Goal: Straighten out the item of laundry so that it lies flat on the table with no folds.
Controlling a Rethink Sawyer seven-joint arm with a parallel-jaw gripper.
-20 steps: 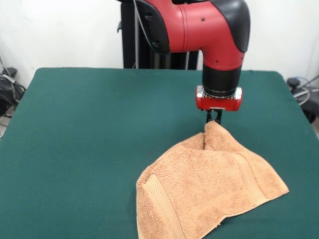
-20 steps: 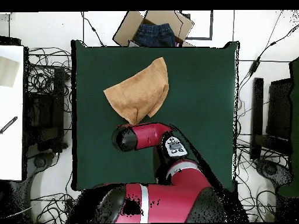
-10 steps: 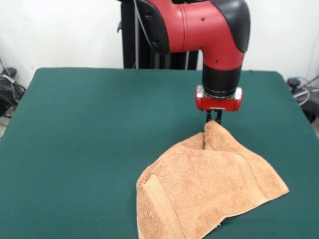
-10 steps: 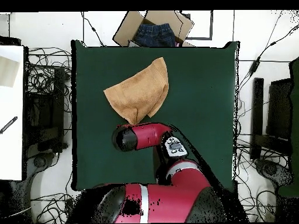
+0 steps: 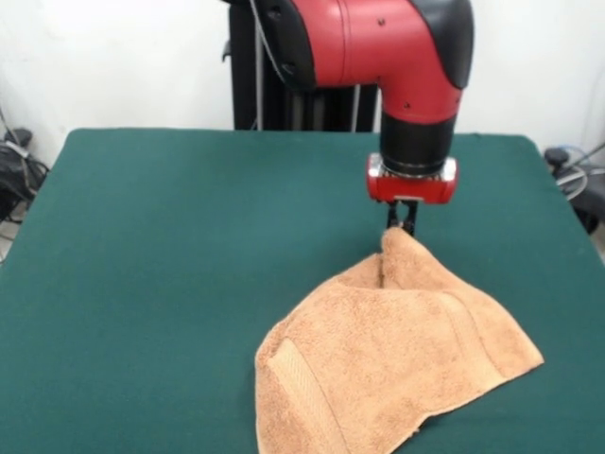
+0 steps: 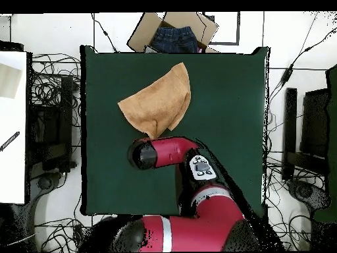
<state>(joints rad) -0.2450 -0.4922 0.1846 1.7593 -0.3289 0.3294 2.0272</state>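
Note:
The item of laundry, an orange-tan terry towel, lies folded over itself on the green table, right of centre and near the front edge in the front view. One corner is pulled up into a peak. My gripper is shut on that peak, straight above it under the red wrist. A woven band shows along the towel's left part. In the overhead view the towel spreads up from the arm's head, which hides the gripper, on the table.
A cardboard box holding dark blue cloth sits just past the table's top edge in the overhead view. Cables and equipment lie on the floor around the table. A white surface stands at the left.
The arm has shifted slightly left and back, carrying the pinched corner. The towel has slid a little with it.

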